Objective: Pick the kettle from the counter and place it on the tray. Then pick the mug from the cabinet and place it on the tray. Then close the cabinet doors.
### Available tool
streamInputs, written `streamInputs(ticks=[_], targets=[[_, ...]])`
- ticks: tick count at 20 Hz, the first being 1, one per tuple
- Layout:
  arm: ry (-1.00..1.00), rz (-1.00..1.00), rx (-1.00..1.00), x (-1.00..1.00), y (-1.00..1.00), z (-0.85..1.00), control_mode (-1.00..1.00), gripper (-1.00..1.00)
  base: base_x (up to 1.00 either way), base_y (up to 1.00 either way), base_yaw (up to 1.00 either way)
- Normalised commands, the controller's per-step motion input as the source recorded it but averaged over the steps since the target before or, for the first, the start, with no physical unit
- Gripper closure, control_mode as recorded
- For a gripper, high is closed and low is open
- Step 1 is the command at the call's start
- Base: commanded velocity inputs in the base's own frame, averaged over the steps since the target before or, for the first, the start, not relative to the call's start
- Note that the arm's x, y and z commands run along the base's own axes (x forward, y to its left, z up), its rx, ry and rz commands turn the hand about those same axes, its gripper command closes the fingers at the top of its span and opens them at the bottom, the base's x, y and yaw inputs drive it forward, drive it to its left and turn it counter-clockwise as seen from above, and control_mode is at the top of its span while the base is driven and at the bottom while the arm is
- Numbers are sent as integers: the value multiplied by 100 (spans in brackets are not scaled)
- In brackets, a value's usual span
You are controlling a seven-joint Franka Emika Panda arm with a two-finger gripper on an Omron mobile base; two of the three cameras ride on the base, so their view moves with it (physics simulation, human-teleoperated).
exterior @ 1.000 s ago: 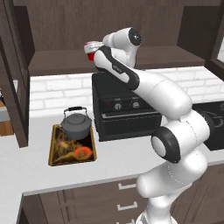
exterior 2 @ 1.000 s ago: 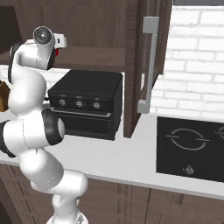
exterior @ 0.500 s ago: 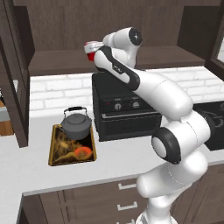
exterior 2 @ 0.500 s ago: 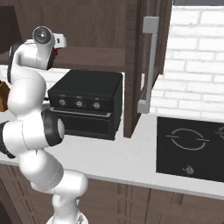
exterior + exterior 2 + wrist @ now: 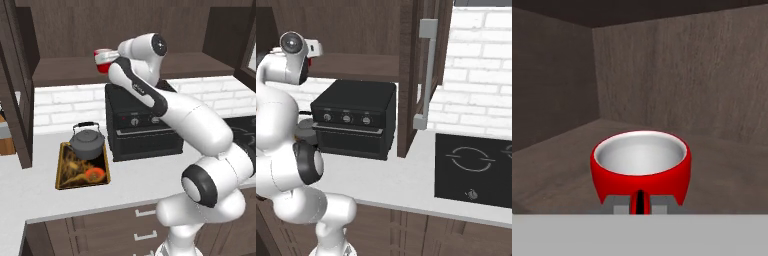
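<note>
The small red mug (image 5: 102, 61) with a white inside stands on the shelf of the dark brown cabinet (image 5: 60, 72). My gripper (image 5: 111, 63) is shut on its near side. In the hand view the mug (image 5: 641, 165) sits just above the two fingertips (image 5: 619, 204), which pinch a red sliver of it. The dark grey kettle (image 5: 87, 141) rests upright on the gold-rimmed tray (image 5: 82, 175) on the pale counter (image 5: 40, 192). Both cabinet doors stand open: the left one (image 5: 15, 95) and the right one (image 5: 423, 70) with its grey bar handle.
A black toaster oven (image 5: 142, 127) sits on the counter right under the shelf, beside the tray. A black cooktop (image 5: 476, 167) lies to the right. The open right door juts out over the counter between oven and cooktop. Dark drawers (image 5: 115, 232) run below.
</note>
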Motion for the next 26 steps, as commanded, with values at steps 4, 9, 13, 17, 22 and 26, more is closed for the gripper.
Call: streamInputs(ticks=[4, 9, 13, 17, 22, 26], targets=[[0, 13, -2, -86, 29, 14, -100, 100, 0, 0, 0], [0, 18, 0, -98, 7, 4, -100, 100, 0, 0, 0], [0, 17, 0, -100, 0, -19, -100, 100, 0, 0, 0], [0, 11, 0, -91, 3, -39, -100, 100, 0, 0, 0], [2, 7, -1, -57, 6, -52, -100, 100, 0, 0, 0], [1, 9, -6, -36, 1, -63, -100, 100, 0, 0, 0]])
